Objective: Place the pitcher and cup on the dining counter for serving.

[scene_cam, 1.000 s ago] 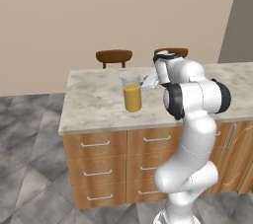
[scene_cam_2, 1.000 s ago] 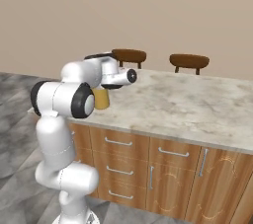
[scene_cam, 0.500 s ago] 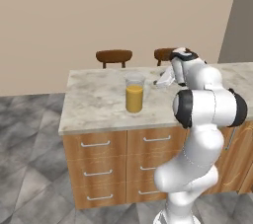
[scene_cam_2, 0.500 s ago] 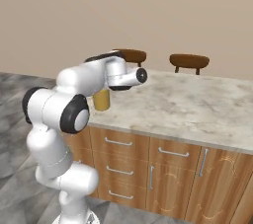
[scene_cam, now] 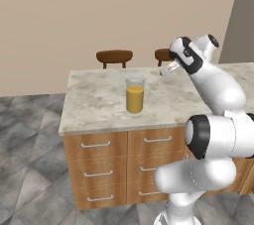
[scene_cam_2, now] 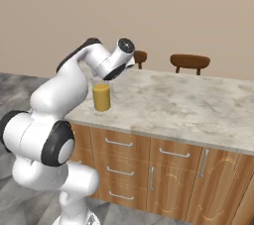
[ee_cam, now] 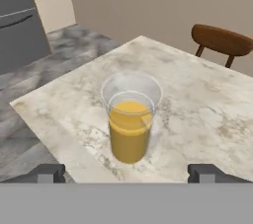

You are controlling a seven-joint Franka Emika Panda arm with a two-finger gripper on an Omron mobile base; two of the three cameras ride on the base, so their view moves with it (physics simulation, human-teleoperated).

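Observation:
The pitcher (scene_cam: 134, 95), clear with orange juice in its lower half, stands upright on the marble top of the dining counter (scene_cam: 94, 100) near its left end. It stands free, with nothing touching it. My gripper (scene_cam: 165, 71) hovers to its right, a little above the counter, pointing back at it. In the hand view the pitcher (ee_cam: 130, 124) sits ahead of my gripper (ee_cam: 126, 173), and the two fingertips (ee_cam: 47, 173) stand wide apart with nothing between them. From the right base view the pitcher (scene_cam_2: 101, 96) shows just below my wrist. The cup is out of view.
Two brown stools (scene_cam: 114, 56) (scene_cam: 163, 54) stand behind the counter; one stool (ee_cam: 222, 40) shows in the hand view. Wooden drawer fronts (scene_cam_2: 119, 144) run below the top. The counter's corner and left edge (ee_cam: 29, 104) lie close to the pitcher. A dark grey appliance (ee_cam: 20, 35) stands beyond.
My jaws have gone from partly closed at the pitcher to wide open. The hand has drawn back to the right and up. The pitcher stays standing where it was.

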